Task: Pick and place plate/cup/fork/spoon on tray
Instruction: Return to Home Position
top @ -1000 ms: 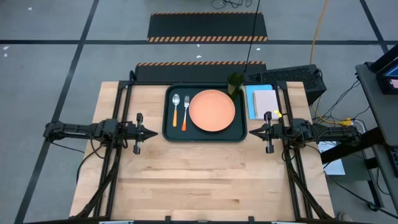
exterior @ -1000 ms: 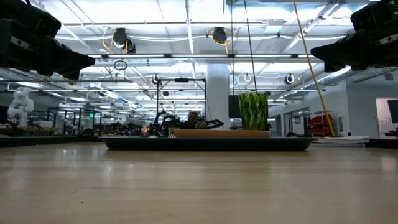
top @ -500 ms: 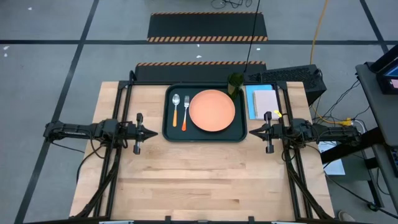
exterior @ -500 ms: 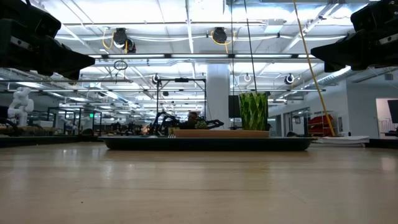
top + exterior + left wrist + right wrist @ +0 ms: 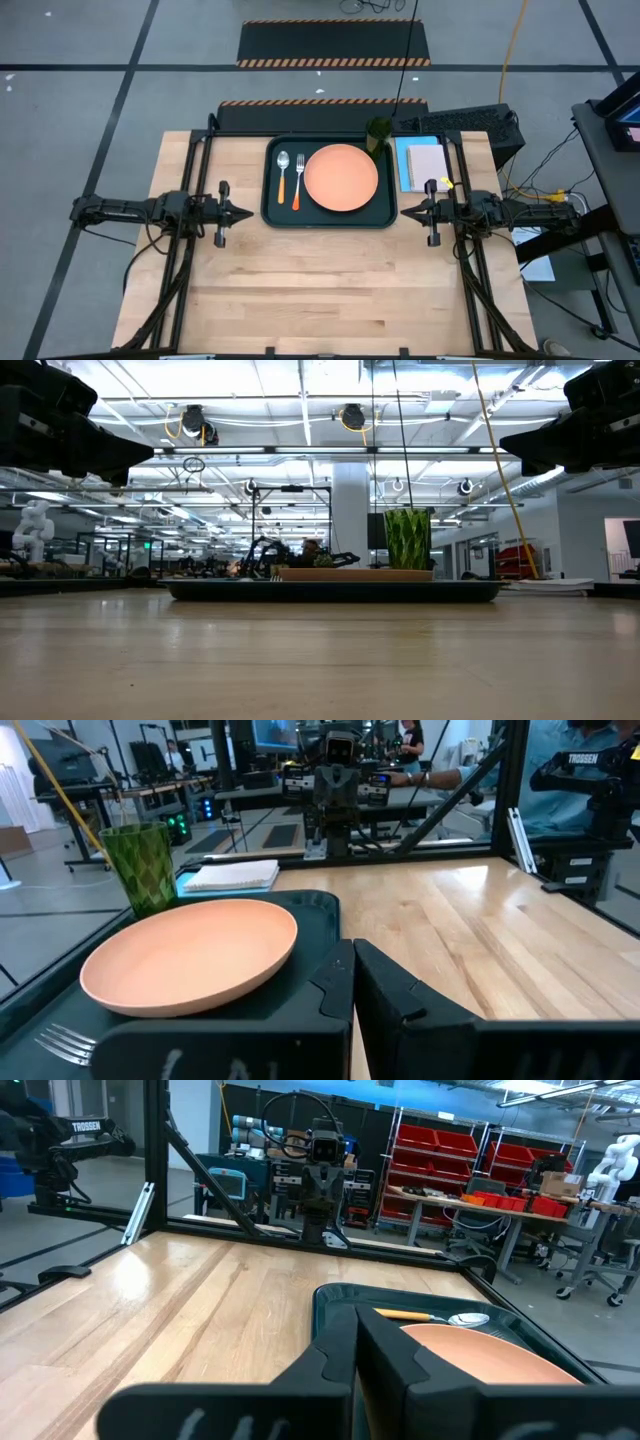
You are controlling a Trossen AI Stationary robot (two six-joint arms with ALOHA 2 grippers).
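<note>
The dark tray (image 5: pixel 270 205) lies at the middle of the table's far half. On it rest the salmon plate (image 5: pixel 341 178), the fork (image 5: pixel 298 181) and the spoon (image 5: pixel 283 172), both with orange handles, left of the plate. The green cup (image 5: pixel 378 132) stands upright at the tray's far right corner. My left gripper (image 5: pixel 248 213) hovers shut just left of the tray, pointing level at it. My right gripper (image 5: pixel 404 211) hovers shut just right of the tray, facing it. The left wrist view shows the plate (image 5: pixel 190 955), cup (image 5: pixel 140 867) and fork prongs (image 5: pixel 65 1042); the right wrist view shows the spoon (image 5: pixel 455 1318).
A pink-and-blue notepad (image 5: pixel 422 165) lies right of the tray, beside my right gripper. A black device (image 5: pixel 470 125) sits at the far right corner. Bare wood (image 5: pixel 330 290) fills the table's near half. Black frame rails run along both sides.
</note>
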